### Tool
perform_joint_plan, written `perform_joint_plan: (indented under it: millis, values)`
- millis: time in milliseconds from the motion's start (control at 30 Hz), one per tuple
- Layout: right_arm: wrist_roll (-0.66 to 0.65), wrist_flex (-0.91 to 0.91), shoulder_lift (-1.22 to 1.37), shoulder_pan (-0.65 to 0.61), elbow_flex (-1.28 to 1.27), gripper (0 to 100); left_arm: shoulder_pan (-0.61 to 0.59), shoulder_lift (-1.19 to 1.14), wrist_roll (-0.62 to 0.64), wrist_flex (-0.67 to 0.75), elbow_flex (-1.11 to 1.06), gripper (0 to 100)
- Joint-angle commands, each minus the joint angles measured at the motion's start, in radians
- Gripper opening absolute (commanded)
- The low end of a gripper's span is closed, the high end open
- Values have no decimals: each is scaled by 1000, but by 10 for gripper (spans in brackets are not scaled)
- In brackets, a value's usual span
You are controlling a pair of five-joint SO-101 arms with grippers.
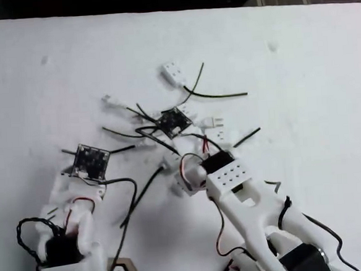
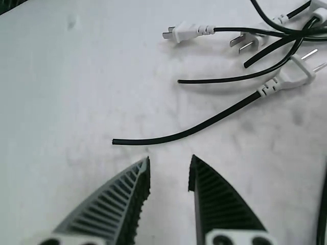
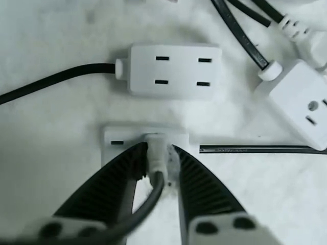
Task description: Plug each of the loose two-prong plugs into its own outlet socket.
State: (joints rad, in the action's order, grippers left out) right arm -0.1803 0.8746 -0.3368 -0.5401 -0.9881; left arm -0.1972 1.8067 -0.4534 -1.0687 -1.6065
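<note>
Plug [image 3: 156, 153] prongs hidden at socket block [image 3: 115, 140], block partly behind fingers [image 3: 204, 189], outlet cord [image 3: 51, 81] leaving frame

The bench [image 2: 61, 102] is white and matt, with a faintly mottled, slightly rough look. The left hand [image 2: 168, 166] has matt plastic fingers [image 2: 122, 204], one grey and one black, both ribbed on the inner face. The right hand [image 3: 162, 153] has black ribbed plastic fingers [image 3: 199, 189] too, closed around a plug [image 3: 155, 153] of smooth white plastic. A loose plug [image 2: 186, 33] is the same white plastic, with bare, dully shining metal prongs [image 2: 167, 35]. The cords [image 2: 204, 122] have a smooth black sheath with a light sheen. The outlet [image 3: 171, 69] is smooth, slightly glossy white plastic. The arms [image 1: 247, 199] are matt white plastic.
</note>
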Motion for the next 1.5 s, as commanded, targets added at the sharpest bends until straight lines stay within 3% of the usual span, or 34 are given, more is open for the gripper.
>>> perform_joint_plan:
  millis: [0, 367, 533, 967, 1200, 1467]
  values:
    - [-48, 35, 44, -10, -8, 19, -8, 8, -8, -3, 6, 147]
    - [-66, 50, 13, -10, 8, 19, -8, 8, -9, 5, -5, 147]
    - [-68, 200, -116, 10, 94, 19, -7, 8, -9, 5, -6, 147]
    - [-189, 340, -315, 242, 336, 19, -5, 8, -9, 5, -6, 147]
    - [-230, 335, -116, 389, 658, 19, -4, 8, -9, 5, -6, 147]
    - [-222, 231, 328, 437, 1033, 19, -4, 8, -9, 5, -8, 147]
